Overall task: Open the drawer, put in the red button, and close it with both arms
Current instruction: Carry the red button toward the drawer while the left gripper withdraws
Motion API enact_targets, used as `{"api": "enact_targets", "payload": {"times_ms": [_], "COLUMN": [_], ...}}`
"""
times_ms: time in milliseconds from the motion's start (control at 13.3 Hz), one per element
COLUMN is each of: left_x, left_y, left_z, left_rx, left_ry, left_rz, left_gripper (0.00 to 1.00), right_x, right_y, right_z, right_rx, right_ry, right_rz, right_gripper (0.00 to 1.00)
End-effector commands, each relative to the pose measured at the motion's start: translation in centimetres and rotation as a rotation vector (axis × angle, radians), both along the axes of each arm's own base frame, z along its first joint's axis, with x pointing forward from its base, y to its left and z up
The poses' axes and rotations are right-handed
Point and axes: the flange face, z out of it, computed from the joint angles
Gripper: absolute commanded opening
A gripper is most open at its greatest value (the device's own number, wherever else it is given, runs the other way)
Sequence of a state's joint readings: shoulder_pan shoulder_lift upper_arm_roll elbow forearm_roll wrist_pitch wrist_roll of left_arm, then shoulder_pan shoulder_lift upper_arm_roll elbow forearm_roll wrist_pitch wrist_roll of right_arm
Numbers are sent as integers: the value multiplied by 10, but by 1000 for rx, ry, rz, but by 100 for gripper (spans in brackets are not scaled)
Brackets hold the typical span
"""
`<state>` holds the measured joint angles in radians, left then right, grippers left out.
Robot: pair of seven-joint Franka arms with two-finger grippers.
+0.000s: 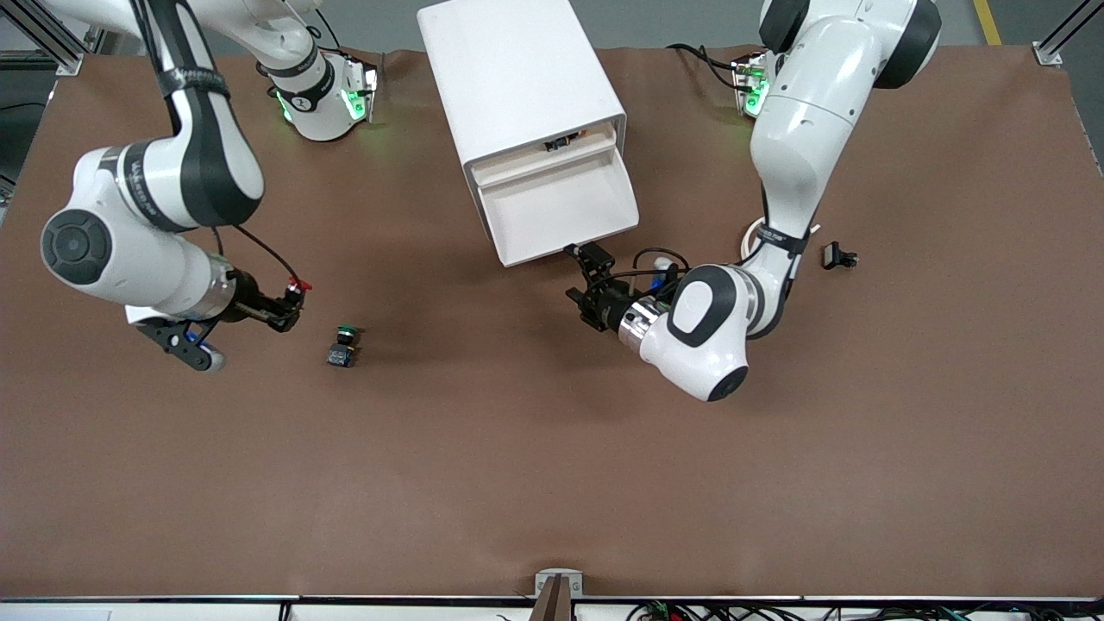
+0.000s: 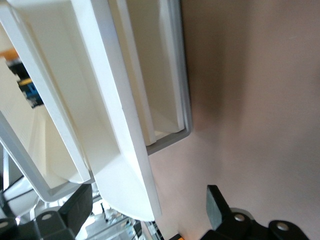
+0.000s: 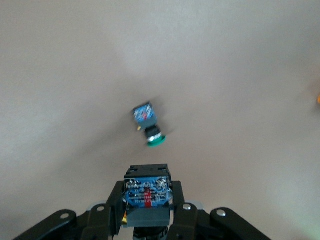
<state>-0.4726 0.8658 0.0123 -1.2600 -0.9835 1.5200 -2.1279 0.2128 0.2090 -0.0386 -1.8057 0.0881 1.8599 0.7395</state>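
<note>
The white cabinet (image 1: 517,78) lies at the table's middle, and its drawer (image 1: 561,211) is pulled out toward the front camera and looks empty. My left gripper (image 1: 585,276) is open at the drawer's front corner. In the left wrist view its fingers (image 2: 217,210) stand wide apart with the drawer's front lip (image 2: 125,165) between them. My right gripper (image 1: 289,304) is shut on the red button (image 1: 298,285), held well above the table toward the right arm's end. The right wrist view shows the button's blue-black body (image 3: 146,192) between the fingers.
The green-capped button (image 1: 343,343) lies on the table near my right gripper, and also shows in the right wrist view (image 3: 148,125). A small black part (image 1: 838,256) lies toward the left arm's end. A small item (image 1: 565,141) shows in the cabinet's slot above the drawer.
</note>
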Motion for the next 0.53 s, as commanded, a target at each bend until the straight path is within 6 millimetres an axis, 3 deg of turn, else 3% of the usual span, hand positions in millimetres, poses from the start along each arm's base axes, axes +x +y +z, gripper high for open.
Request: {"api": "enact_targets", "payload": {"times_ms": [0, 301, 452], "left_x": [24, 42, 43], "left_y": [25, 99, 124], "left_z": [42, 130, 163], "left_rx": [9, -27, 19], "left_ry": [-110, -320, -461], "left_rz": [-42, -177, -295], "left_gripper": [100, 100, 100], "right_x": [-14, -36, -51], "right_y": [63, 155, 196], "right_z": [29, 55, 71], "right_rx": [-26, -41, -37], "right_ry": [7, -34, -56], "right_rz": [-94, -240, -312], "right_gripper": [0, 0, 0]}}
